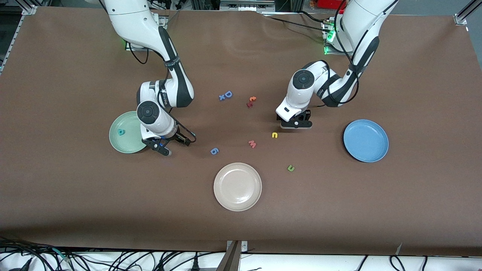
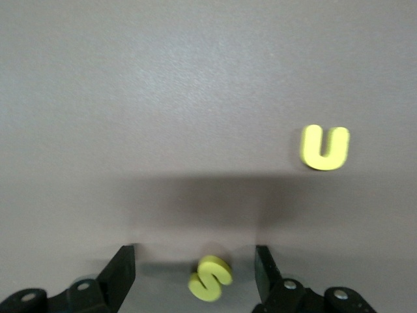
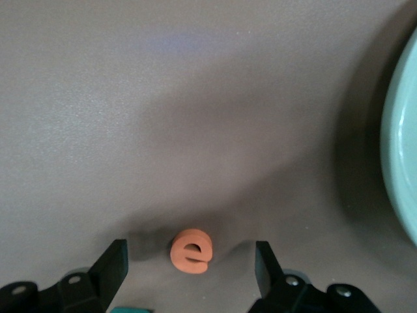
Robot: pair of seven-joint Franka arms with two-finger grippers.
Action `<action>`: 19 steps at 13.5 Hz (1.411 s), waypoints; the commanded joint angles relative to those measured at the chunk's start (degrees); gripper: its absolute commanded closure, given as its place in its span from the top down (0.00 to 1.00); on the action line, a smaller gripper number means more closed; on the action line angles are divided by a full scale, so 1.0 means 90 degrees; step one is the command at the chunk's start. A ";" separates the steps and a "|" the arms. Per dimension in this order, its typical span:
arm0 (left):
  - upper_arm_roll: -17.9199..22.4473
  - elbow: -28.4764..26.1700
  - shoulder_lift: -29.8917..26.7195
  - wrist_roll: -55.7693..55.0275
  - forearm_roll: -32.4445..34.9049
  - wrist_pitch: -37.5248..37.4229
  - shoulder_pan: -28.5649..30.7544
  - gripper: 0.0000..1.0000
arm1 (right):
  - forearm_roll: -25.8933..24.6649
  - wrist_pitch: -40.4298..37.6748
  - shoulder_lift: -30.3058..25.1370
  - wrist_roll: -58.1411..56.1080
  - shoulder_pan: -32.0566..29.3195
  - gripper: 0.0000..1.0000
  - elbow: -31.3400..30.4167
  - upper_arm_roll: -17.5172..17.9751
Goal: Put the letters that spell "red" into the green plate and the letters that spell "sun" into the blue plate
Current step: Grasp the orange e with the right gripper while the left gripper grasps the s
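My right gripper [image 1: 168,145] [image 3: 190,274] is low over the table beside the green plate [image 1: 128,145] [image 3: 402,163], open, with the orange "e" [image 3: 191,251] lying between its fingers and touching neither. A teal letter [image 1: 121,132] lies in the green plate. My left gripper [image 1: 297,124] [image 2: 194,274] is open around the yellow "s" [image 2: 210,278], which lies untouched on the table. The yellow "u" [image 1: 275,135] [image 2: 324,147] is close by, and the green letter [image 1: 290,168] is nearer the front camera. The blue plate [image 1: 365,140] holds nothing.
A cream plate [image 1: 237,186] sits nearest the front camera. A pink "w" [image 1: 252,143], a blue "6" shape [image 1: 214,151], a blue "D" with an "x" [image 1: 226,95] and a red and orange pair [image 1: 251,101] lie mid-table. A teal piece [image 3: 133,310] shows under my right gripper.
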 commanded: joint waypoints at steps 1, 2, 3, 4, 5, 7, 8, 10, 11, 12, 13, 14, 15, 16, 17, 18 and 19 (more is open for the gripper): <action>-0.0710 -0.0117 -0.0071 -0.0036 -0.0163 -0.0037 0.0731 0.83 | 0.0111 0.0119 0.0052 -0.0048 -0.0006 0.64 -0.0045 0.0003; -0.0819 -0.0127 -0.0071 -0.0036 -0.0163 -0.0037 0.0859 0.83 | 0.0111 0.0129 0.0091 -0.0058 -0.0016 0.56 -0.0035 0.0003; -0.0839 -0.0118 -0.0071 -0.0026 -0.0154 -0.0037 0.0870 0.83 | 0.0111 0.0148 0.0101 -0.0078 -0.0016 0.52 -0.0035 0.0003; -0.0839 -0.0118 -0.0061 -0.0026 -0.0154 -0.0047 0.0870 0.83 | 0.0111 0.0168 0.0101 -0.0088 -0.0016 0.44 -0.0035 0.0003; -0.0839 -0.0118 -0.0023 -0.0026 -0.0134 -0.0037 0.0870 0.83 | 0.0111 0.0168 0.0101 -0.0088 -0.0016 0.37 -0.0045 0.0003; -0.0839 -0.0127 -0.0003 -0.0007 -0.0124 -0.0047 0.0870 0.83 | 0.0111 0.0158 0.0101 -0.0088 -0.0016 0.27 -0.0045 0.0003; -0.0839 -0.0127 0.0036 0.0013 -0.0115 -0.0037 0.0870 0.83 | 0.0111 0.0158 0.0101 -0.0088 -0.0016 0.19 -0.0045 0.0003; -0.0839 -0.0127 0.0075 0.0013 -0.0115 -0.0037 0.0880 0.82 | 0.0111 0.0158 0.0101 -0.0088 -0.0016 0.13 -0.0045 0.0003; -0.0839 -0.0127 0.0076 0.0013 -0.0115 -0.0037 0.0899 0.79 | 0.0111 0.0139 0.0101 -0.0088 -0.0026 0.13 -0.0045 0.0003; -0.0839 -0.0127 0.0076 0.0013 -0.0115 -0.0037 0.0899 0.74 | 0.0111 0.0100 0.0081 -0.0097 -0.0016 0.13 -0.0035 0.0003; -0.0839 -0.0127 0.0095 0.0013 -0.0115 -0.0037 0.0899 0.70 | 0.0111 0.0041 0.0014 -0.0136 -0.0016 0.13 -0.0035 -0.0007; -0.0839 -0.0127 0.0105 0.0013 -0.0115 -0.0037 0.0909 0.61 | 0.0101 -0.0143 -0.0094 -0.0146 -0.0016 0.13 -0.0035 -0.0036; -0.0839 -0.0127 0.0105 0.0013 -0.0115 -0.0047 0.0909 0.54 | 0.0092 -0.0377 -0.0201 -0.0146 -0.0016 0.13 -0.0006 -0.0075; -0.0839 -0.0127 0.0105 0.0013 -0.0124 -0.0047 0.0929 0.53 | 0.0092 -0.0601 -0.0328 -0.0166 -0.0016 0.13 0.0013 -0.0172; -0.0839 -0.0127 0.0105 0.0013 -0.0115 -0.0037 0.0967 0.52 | 0.0092 -0.0865 -0.0445 -0.0301 -0.0016 0.13 0.0033 -0.0270; -0.0839 -0.0127 0.0105 0.0013 -0.0124 -0.0037 0.0978 0.46 | 0.0092 -0.1148 -0.0572 -0.0544 -0.0016 0.13 0.0043 -0.0474; -0.0849 -0.0127 0.0105 0.0013 -0.0134 -0.0037 0.0978 0.45 | 0.0092 -0.1460 -0.0660 -0.0837 -0.0016 0.13 0.0062 -0.0688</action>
